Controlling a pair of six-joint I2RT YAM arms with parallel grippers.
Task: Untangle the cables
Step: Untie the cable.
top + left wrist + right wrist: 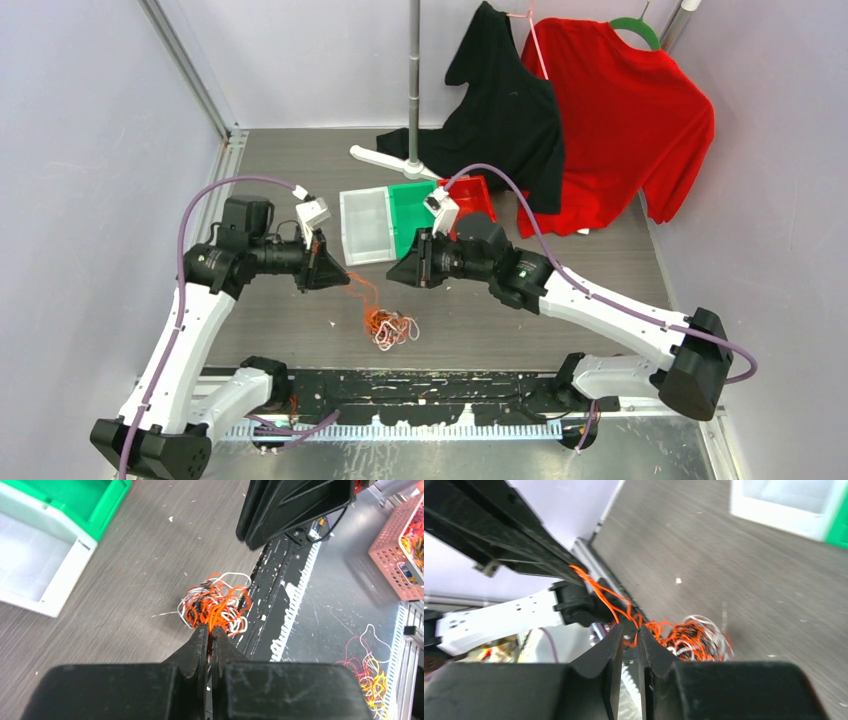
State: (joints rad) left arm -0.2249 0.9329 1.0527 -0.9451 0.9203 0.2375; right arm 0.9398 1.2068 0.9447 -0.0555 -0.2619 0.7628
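Cables heaped near table edge; left jaws pinch orange strand; right jaws slightly open, empty.

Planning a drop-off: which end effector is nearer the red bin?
Right. Right end effector: just near-left of the red bin. Left end effector: much farther left.

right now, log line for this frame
left gripper shut on thin orange-red wire | right gripper slightly open, empty | orange-white-black cable tangle on table

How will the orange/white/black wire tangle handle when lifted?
Probably floppy: orange strands curl from the left end effector to the orange, white and black wire tangle. Thin, so likely light. Snarled, so may lift whole.
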